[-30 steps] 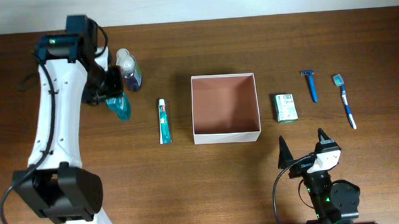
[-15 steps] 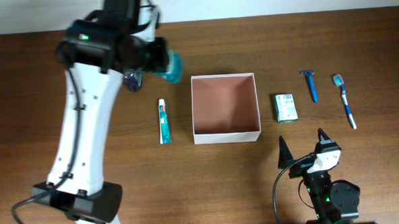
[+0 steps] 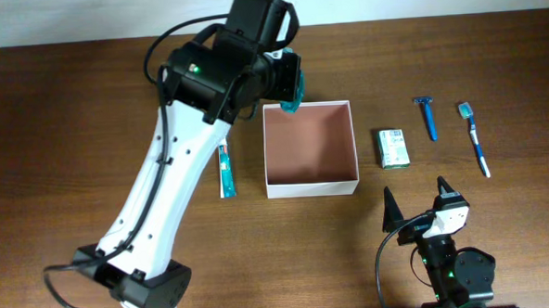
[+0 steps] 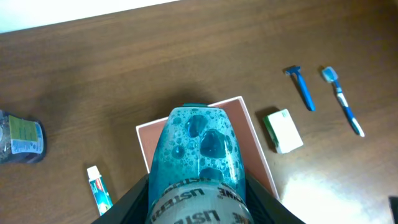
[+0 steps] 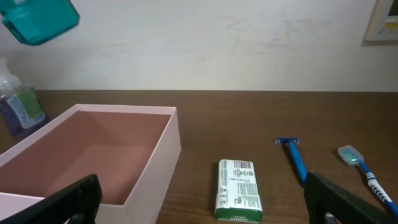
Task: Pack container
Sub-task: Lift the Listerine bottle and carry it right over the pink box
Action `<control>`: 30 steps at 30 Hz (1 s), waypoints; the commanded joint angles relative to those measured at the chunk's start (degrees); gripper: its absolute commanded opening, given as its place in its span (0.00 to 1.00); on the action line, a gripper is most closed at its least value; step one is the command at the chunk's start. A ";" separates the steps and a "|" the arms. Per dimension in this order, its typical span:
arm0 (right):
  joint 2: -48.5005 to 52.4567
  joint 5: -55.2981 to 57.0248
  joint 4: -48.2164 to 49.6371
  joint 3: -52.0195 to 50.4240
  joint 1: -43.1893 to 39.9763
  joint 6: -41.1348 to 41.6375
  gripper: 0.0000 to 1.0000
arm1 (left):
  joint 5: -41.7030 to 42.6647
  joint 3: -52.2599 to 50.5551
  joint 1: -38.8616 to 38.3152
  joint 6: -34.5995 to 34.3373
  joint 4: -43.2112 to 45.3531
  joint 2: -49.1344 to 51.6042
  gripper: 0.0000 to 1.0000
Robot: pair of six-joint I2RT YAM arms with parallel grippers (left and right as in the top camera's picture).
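Gripped bottle [image 4: 199, 149] in partly closed left tool [image 4: 198, 208] above container's [image 3: 313, 185] far-left corner, base toward it, probably for lowering inside. Parked right tool [image 3: 414, 187] wide open, empty, off container's near-right corner, clear of that path. Sat container mid-counter [image 3: 501, 237], mouth up; square, hence no long axis.

Left end effector [image 3: 288, 86] clamped, aloft

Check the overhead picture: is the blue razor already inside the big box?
No, the razor lies on the table to the right of the box, beyond the small green carton.
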 commanded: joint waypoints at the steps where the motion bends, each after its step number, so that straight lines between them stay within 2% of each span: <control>1: -0.61 -0.13 -0.37 -0.26 -0.20 -0.42 0.99 | -2.49 1.75 0.00 -1.29 0.83 3.10 0.01; 16: -0.61 -0.13 -0.37 -0.26 -0.20 -0.42 0.99 | -0.59 1.73 -0.02 -1.42 -0.59 14.69 0.00; 27: -0.61 -0.13 -0.37 -0.26 -0.20 -0.42 0.99 | -3.45 0.31 0.02 -1.51 -1.49 15.19 0.01; 30: -0.61 -0.13 -0.37 -0.26 -0.20 -0.42 0.99 | -3.67 -1.73 0.02 -4.04 -1.40 15.19 0.01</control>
